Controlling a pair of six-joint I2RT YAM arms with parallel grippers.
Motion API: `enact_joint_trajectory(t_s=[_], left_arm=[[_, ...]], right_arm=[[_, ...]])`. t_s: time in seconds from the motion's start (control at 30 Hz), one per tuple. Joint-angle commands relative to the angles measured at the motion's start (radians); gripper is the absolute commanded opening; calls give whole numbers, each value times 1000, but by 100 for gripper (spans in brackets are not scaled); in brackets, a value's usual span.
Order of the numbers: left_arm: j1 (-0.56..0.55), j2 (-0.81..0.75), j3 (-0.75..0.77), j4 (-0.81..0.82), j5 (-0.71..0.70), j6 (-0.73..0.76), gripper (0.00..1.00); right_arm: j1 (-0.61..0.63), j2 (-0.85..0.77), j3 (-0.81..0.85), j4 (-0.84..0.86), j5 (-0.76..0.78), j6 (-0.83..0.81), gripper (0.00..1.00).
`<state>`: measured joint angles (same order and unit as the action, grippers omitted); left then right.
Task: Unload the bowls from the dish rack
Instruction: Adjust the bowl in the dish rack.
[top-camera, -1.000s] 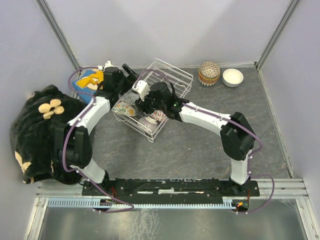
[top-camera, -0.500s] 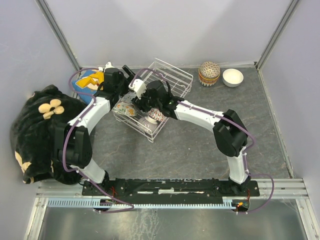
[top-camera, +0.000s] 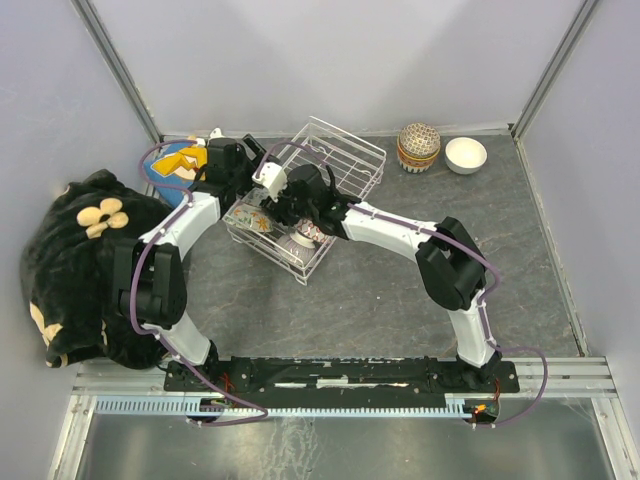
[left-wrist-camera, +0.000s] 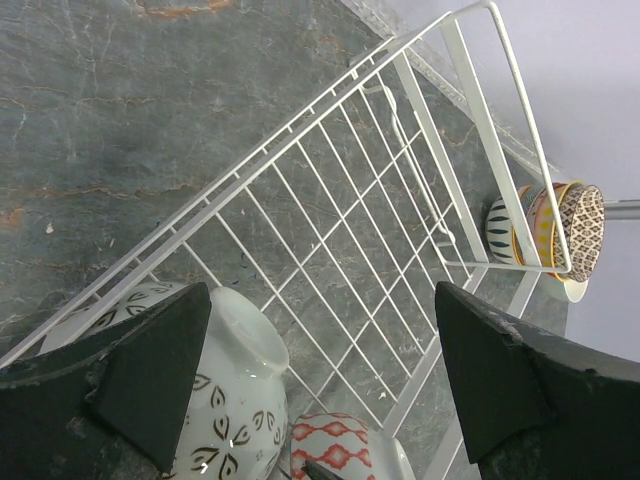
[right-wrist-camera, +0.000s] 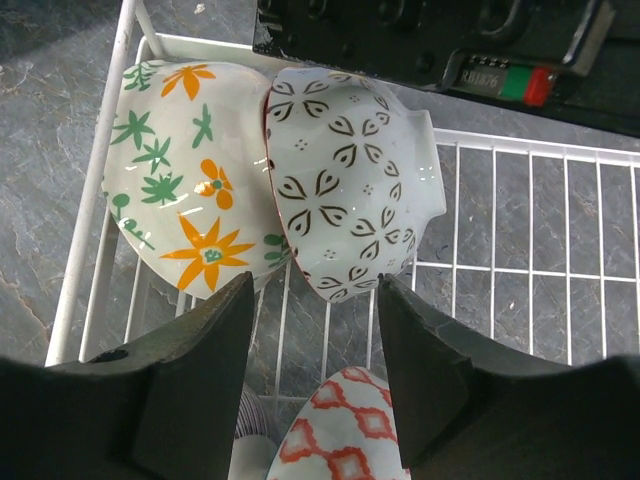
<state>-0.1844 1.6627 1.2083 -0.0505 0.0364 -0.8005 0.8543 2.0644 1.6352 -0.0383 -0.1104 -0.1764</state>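
**mika:** ok so compared to a second back, the right arm has tucked its elbow in toward the middle and pushed its wrist further left over the dish rack. The left arm has barely budged.

**jo:** yep. From the top, the rack sits at an angle on the table, back-left, with both wrists crowded over its near-left end. The right gripper is above the bowls there, next to the flower bowl, and the left gripper is just beside it. Can't tell the finger gap from up there tbh. A stack of bowls and a white bowl are out of the rack, by the back wall to its right.

**mika:** left wrist cam: fingers spread wide over the rack's grid floor, gripping nothing. A leaf-print bowl and a red lattice bowl lie in the rack by the one finger.

**jo:** right wrist cam: fingers roughly half apart and not closed on anything, with the tips just short of the leaf-print bowl. That bowl lies on its side, touching the flower bowl to its left. The red lattice bowl shows between the fingers.
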Motion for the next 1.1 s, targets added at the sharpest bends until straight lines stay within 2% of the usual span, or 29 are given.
enact_joint_trajectory(t_s=[0.0,0.5,0.77,1.07], left_arm=[[10,5,19,35,18,-1,99],[25,-10,-9,62,-65,-64,99],[26,-6,13,21,-136,5,99],[26,-6,63,-61,-262,151,99]], right_arm=[[10,14,59,35,39,-23,60],[12,41,68,47,66,-29,58],[12,41,63,62,75,-26,58],[11,41,56,77,77,-22,58]])
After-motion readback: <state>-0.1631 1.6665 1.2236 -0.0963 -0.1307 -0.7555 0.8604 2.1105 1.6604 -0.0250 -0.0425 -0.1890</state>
